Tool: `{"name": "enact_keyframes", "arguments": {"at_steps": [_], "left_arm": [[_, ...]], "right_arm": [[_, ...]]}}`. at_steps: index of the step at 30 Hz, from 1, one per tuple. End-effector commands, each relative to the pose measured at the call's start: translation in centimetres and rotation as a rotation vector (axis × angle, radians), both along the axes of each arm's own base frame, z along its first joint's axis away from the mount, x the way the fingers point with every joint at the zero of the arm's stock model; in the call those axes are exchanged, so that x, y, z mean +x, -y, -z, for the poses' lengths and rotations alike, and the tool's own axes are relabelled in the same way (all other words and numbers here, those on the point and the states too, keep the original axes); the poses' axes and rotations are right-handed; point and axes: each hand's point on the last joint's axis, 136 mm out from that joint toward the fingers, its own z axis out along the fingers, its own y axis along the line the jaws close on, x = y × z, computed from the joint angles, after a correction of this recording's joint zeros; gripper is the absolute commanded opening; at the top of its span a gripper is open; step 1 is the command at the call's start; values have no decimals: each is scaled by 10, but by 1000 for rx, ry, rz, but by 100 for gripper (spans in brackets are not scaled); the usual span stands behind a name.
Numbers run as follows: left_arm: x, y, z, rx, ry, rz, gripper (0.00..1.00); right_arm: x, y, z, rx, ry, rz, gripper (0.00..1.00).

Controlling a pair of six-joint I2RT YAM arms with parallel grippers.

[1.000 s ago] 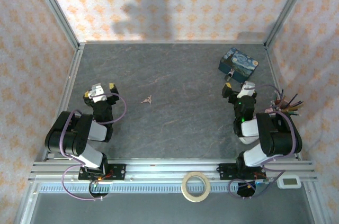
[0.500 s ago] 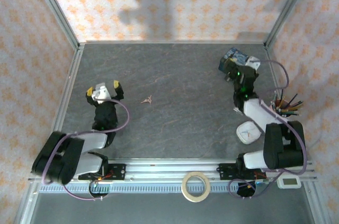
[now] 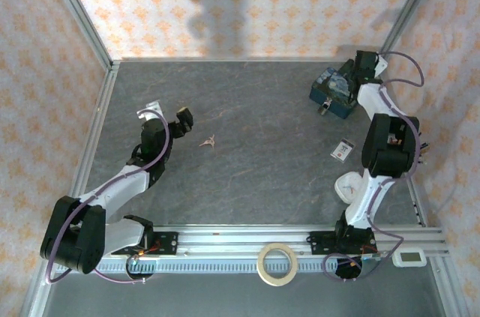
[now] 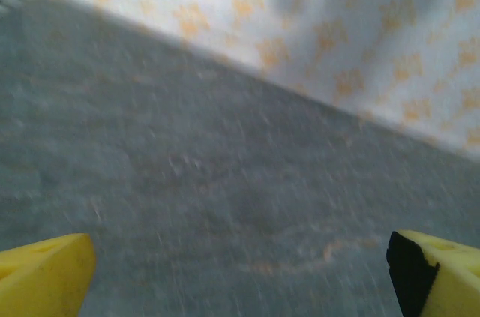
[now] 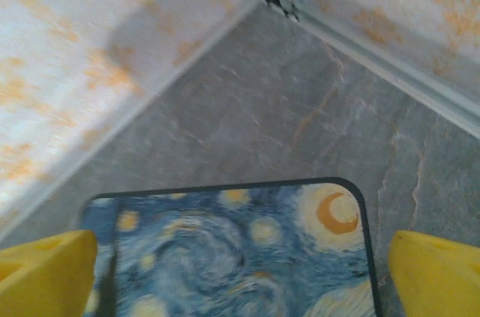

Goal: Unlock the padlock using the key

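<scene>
One key, one padlock, one blue tin, one tape roll, one small card.

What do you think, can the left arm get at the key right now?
Probably yes. The left hand is open, and the key lies on bare table close by on its right, with nothing between them. It is tiny and flat, so gripping it may be fiddly.

key: we find it on the table, left of centre
tin: far right, well apart from key
padlock: against tin's near side
</scene>
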Motion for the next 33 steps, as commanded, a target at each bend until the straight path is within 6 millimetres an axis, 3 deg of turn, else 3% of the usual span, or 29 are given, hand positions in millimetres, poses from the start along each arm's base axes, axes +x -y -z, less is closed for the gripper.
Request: {"name": "enact_keyframes", "arguments": {"at_steps": [1,8,13,16,19,23,33], "left_arm": [[-13,11,20,-93,-83,37,99],[-28,-1,11,-116,-29,-15,99],[-33,-5,-3,-156,35,-37,99],[-35,-7,-8,-158,53,-43,99],[-37,-8,-8,-200,59,-55,99],[-39,-5,-2,-239,50,-50,99],[-37,2,9,-299,35,-29,99]], "right_arm": [[-3,-8,24,54,-109,-23,96],[-20,5,43,12,-161,38,99],[-11,-12,64,80,-166,-59,100],[-1,-29,73,138,-147,-147,94],[4,-55,79,208,-121,-283,82],[-5,-100,98,293,-143,-463,71],[-37,-217,129,181,-283,-745,67]]}}
